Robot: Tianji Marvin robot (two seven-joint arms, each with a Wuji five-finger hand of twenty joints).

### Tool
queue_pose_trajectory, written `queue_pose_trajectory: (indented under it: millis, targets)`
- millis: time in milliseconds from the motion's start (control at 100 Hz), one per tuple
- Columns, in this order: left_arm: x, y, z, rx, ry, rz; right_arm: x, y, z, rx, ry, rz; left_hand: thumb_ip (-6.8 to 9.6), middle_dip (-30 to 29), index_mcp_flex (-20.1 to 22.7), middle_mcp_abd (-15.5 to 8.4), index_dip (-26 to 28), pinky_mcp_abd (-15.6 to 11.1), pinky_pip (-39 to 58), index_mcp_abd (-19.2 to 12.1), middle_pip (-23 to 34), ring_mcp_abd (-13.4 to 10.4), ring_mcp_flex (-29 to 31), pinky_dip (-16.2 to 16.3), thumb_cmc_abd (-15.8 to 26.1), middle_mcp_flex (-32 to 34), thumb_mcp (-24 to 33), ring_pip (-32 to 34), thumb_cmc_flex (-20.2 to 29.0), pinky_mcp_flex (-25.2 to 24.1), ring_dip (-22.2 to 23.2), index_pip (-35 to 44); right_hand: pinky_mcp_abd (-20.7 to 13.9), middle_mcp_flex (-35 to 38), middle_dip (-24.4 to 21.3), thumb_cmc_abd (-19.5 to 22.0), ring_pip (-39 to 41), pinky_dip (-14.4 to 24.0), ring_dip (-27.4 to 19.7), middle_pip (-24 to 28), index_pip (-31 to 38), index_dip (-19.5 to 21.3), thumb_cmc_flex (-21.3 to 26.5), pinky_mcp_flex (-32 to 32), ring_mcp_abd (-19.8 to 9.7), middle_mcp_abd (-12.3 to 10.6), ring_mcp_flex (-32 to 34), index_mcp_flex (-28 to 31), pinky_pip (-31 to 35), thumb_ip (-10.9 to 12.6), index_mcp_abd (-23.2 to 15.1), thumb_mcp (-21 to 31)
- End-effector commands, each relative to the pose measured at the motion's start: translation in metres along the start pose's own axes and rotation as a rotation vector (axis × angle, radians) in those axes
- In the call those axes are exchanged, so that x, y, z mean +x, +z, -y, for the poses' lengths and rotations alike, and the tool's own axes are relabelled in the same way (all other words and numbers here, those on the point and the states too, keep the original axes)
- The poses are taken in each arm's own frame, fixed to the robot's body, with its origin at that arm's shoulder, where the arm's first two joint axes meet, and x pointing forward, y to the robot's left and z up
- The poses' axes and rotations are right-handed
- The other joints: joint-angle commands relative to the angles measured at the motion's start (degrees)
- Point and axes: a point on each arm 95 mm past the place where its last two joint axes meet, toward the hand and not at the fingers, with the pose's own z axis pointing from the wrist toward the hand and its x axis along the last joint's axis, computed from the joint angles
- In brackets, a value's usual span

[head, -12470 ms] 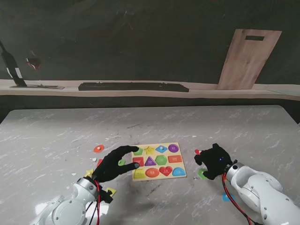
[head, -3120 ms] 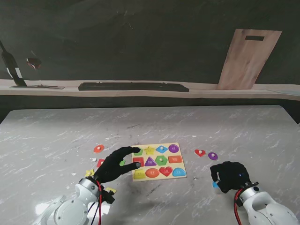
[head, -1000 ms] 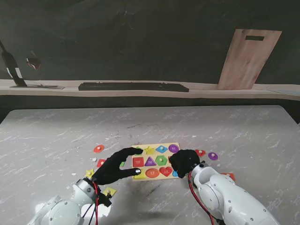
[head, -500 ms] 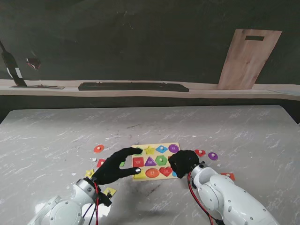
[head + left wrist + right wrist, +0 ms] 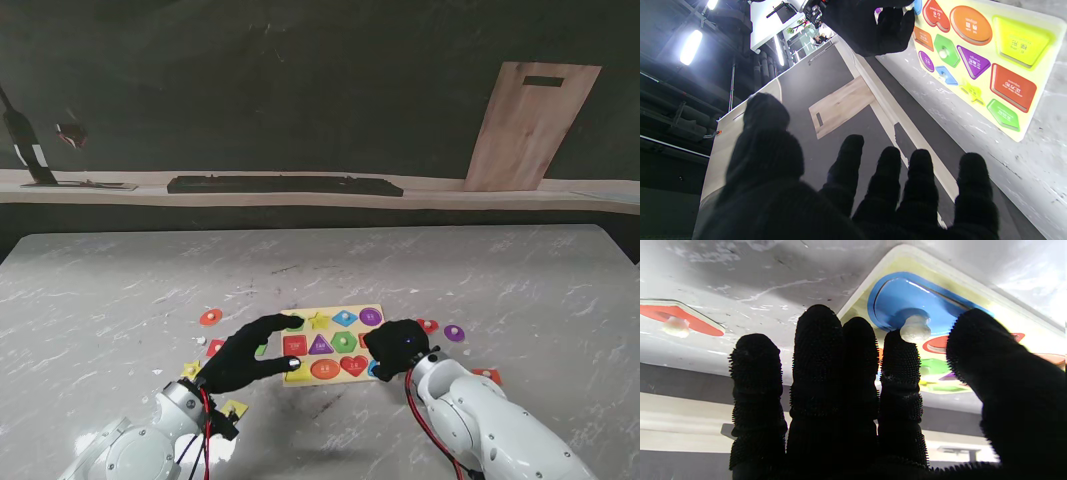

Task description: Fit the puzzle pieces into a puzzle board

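A grey marbled table (image 5: 120,280) fills the lower half of the frame. A yellow puzzle board (image 5: 335,345) lies at lower centre. Loose pieces lie around it: an orange one (image 5: 210,317) to its left, a red heart (image 5: 428,325) and purple round (image 5: 455,333) to its right.

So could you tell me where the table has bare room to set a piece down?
Bare marble lies farther from me, beyond the puzzle board, and at far left past the orange piece. It is crowded beside the board, around the left hand and right hand.
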Motion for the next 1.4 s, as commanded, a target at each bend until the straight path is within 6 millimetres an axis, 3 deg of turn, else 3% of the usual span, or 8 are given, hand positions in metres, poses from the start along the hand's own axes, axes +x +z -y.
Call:
queue_pose_trajectory:
  millis: [0,70,120,190,660,850,1080,1390]
  targets:
    - [0.001,0.0,-0.001,0.0,-0.007,-0.001,0.001,-0.007,0.013,0.035,0.001,0.0,2.26,-0.35,-0.34,-1.26,-1.2,-5.07,-0.99,-1.92,-0.17,-1.82,-0.64,1.14,1.6,-0.83,-1.52,-0.55,-0.07,-0.29,0.46,-0.16,2.73,-0.63,0.86,1.4,-0.33,-0.18,0.09,1.03,-4.54,0.61,-2.27,-0.53,0.81,3.53,1.46,2.22,2.13,0.43,1.6,-2.38]
    - [0.001,0.0,-0.001,-0.001,-0.007,-0.001,0.0,-0.008,0.014,0.036,0.006,0.002,2.26,-0.35,-0.34,-1.18,-1.2,-5.12,-1.02,-1.89,-0.18,-1.88,-0.64,1.15,1.65,-0.85,-1.5,-0.55,0.05,-0.3,0.45,-0.19,3.12,-0.55,0.88,2.94,-0.19,-0.08,0.15,1.06,-4.77,1.16,-3.3,-0.94,1.17,3.68,1.37,2.69,2.28,0.91,1.77,-3.06]
    - [0.001,0.0,-0.002,-0.001,-0.008,0.0,-0.001,-0.008,0.014,0.036,0.002,0.003,2.24,-0.35,-0.3,-1.24,-1.19,-5.14,-1.03,-1.91,-0.16,-1.85,-0.58,1.16,1.67,-0.79,-1.53,-0.53,0.03,-0.29,0.46,-0.19,3.57,-0.55,0.9,4.78,-0.01,0.08,0.15,1.05,-6.16,4.37,-4.57,-1.17,1.45,3.88,1.27,3.21,2.54,3.94,2.3,-4.32]
    - [0.001,0.0,-0.002,-0.001,-0.008,0.001,-0.001,-0.009,0.013,0.027,-0.01,0.004,2.23,-0.35,-0.25,-1.22,-1.19,-5.15,-1.02,-1.9,-0.16,-1.84,-0.6,1.18,1.74,-0.77,-1.55,-0.53,0.05,-0.26,0.46,-0.19,4.01,-0.67,0.93,6.21,0.06,0.13,0.09,1.08,-8.33,9.57,-6.1,-1.45,1.89,4.26,1.14,3.56,2.65,4.82,2.88,-5.66]
    - [0.001,0.0,-0.002,0.001,-0.01,0.009,-0.028,-0.029,-0.004,-0.059,-0.052,0.05,2.18,-0.38,0.04,-1.12,-1.18,-5.06,-0.93,-1.86,-0.11,-1.67,-0.55,1.26,2.25,-0.59,-1.62,-0.4,0.45,-0.27,0.49,-0.17,5.09,-5.74,1.17,16.5,-1.35,0.22,-0.5,0.2,-11.42,10.09,-11.66,-6.74,4.06,5.07,-4.04,0.05,1.96,5.19,4.55,-15.3]
    - [0.001,-0.001,-0.001,0.007,-0.005,0.004,-0.061,-0.055,-0.009,-0.063,-0.128,0.072,2.16,-0.4,0.22,-0.93,-1.18,-4.94,-0.83,-1.83,-0.11,-1.54,-0.47,1.28,2.25,-0.47,-1.67,-0.33,0.54,-0.22,0.5,-0.15,1.98,-13.83,2.86,15.39,-2.45,0.08,0.35,0.67,-12.19,10.94,-9.59,-11.01,1.88,1.58,-11.45,-8.88,-0.11,6.06,-0.14,-13.59]
    - [0.001,0.0,-0.002,0.0,-0.007,0.006,-0.104,-0.078,-0.013,-0.046,-0.177,0.157,2.15,-0.42,0.21,-1.06,-1.2,-4.97,-0.79,-1.83,-0.12,-1.6,-0.48,1.26,2.34,-0.45,-1.73,-0.32,0.54,-0.23,0.49,-0.23,0.1,-23.38,5.73,11.56,2.0,3.25,3.92,5.08,-12.51,12.36,-6.87,-16.22,-0.67,-1.06,-21.81,-15.31,-1.06,5.79,-5.19,-8.74]
    - [-0.001,0.002,-0.004,-0.011,-0.013,0.015,-0.132,-0.078,-0.009,-0.046,-0.204,0.205,2.15,-0.41,0.23,-1.11,-1.19,-5.03,-0.76,-1.85,-0.11,-1.56,-0.56,1.22,2.43,-0.52,-1.76,-0.31,0.55,-0.27,0.48,-0.24,-1.2,-25.56,6.34,13.26,2.91,4.36,4.49,6.34,-12.49,12.88,-5.32,-16.91,-2.12,-2.43,-23.74,-17.54,-1.52,6.18,-6.35,-5.8]
